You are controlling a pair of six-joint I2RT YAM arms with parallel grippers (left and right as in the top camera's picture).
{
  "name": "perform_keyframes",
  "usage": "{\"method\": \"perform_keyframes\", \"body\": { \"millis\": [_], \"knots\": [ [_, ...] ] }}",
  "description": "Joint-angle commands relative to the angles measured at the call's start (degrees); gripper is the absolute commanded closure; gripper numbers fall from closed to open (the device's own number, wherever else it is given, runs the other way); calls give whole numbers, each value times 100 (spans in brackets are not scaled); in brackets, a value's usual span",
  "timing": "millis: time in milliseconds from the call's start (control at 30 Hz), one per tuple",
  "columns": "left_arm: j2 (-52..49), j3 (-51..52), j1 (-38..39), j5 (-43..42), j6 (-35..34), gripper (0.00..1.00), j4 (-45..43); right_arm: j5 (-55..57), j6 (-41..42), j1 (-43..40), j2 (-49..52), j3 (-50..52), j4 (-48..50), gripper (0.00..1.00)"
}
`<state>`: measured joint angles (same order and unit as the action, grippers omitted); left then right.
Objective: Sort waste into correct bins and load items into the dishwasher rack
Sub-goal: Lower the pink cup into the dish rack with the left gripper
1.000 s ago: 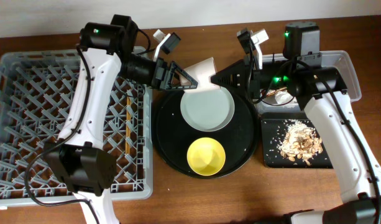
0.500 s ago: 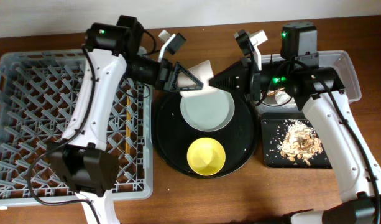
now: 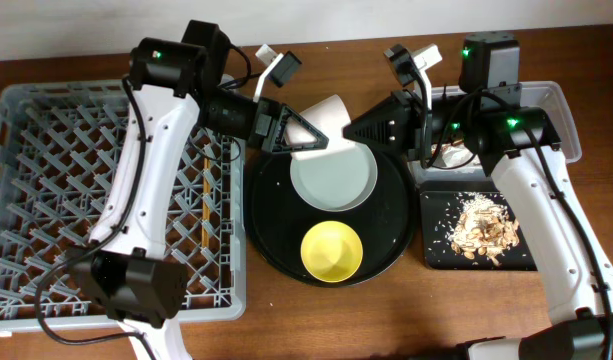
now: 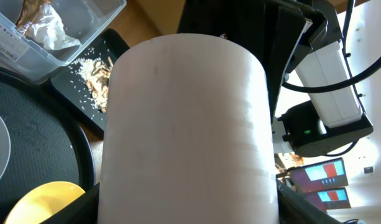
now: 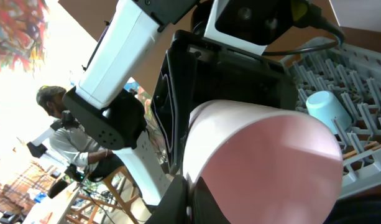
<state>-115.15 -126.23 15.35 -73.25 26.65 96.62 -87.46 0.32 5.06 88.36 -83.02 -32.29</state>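
Above the far rim of the round black tray [image 3: 271, 235], near the middle of the table's far edge, the two grippers meet tip to tip around the pink cup [image 3: 326, 112]. The left arm rises from the near left corner, crosses the dishwasher rack [image 3: 46, 200], bends at the far edge and points right. The left gripper [image 3: 311, 128] is clamped on the cup, whose side fills the left wrist view between the fingers. The right arm runs up the right edge, bends at the far edge and points left. The right gripper [image 3: 354, 128] has its tip at the cup, and its jaws are closed. On the round tray lie the plate [image 3: 332, 180] and, nearer, the yellow bowl [image 3: 332, 250]. The rack fills the left half of the wooden table [image 3: 316, 320], with the chopsticks [image 3: 204, 200] along its right side and the blue cup [image 5: 327, 109] upside down among the pegs. At the far right corner the clear tub [image 3: 561, 110] holds the napkin [image 4: 53, 34] and gold wrapper [image 4: 32, 14]. Just nearer, the black rectangular tray [image 3: 441, 250] carries the food scraps [image 3: 481, 228]. Beyond the table, the wrist views show a person [image 5: 53, 109] and a lit screen [image 4: 324, 180].
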Motion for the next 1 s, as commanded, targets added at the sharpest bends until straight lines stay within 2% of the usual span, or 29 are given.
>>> {"method": "perform_keyframes", "body": {
  "millis": [0, 33, 67, 100, 133, 233, 367, 467, 567, 600, 833, 967],
  "knots": [
    [278, -39, -7, -85, 129, 38, 11, 111, 66, -33, 15, -52, 15, 92],
    [280, -39, -7, -85, 129, 40, 11, 109, 66, -33, 15, -52, 15, 87],
    [280, -39, -9, -76, 129, 43, 11, 109, 66, -33, 15, -52, 15, 76],
    [280, -39, -9, -28, 129, 44, 11, 107, 66, -33, 15, -52, 17, 46],
    [280, -39, -9, 76, 129, 45, 11, 105, 66, -33, 15, -52, 22, 1],
    [291, -42, -61, 706, 31, 52, 11, 61, 254, -181, 9, -55, 17, 2],
    [435, -42, -361, 2168, -776, 52, 11, 146, 820, -549, 9, -55, -33, 1],
    [579, -42, -651, 3871, -1665, 51, 11, 581, 903, -664, 9, -55, -422, 1],
    [634, -42, -907, 5952, -2809, 51, 11, 1587, 901, -651, 9, -52, -1137, 1],
    [634, -39, -964, 6266, -2986, 51, 11, 1860, 901, -654, 9, -52, -1296, 1],
    [632, 413, -1300, 7232, -3228, 50, 11, 4282, 901, -664, 9, -52, -1593, 1],
    [634, 1189, -1445, 7261, -3351, 50, 11, 5517, 901, -658, 11, -52, -1596, 1]
  ]
}}
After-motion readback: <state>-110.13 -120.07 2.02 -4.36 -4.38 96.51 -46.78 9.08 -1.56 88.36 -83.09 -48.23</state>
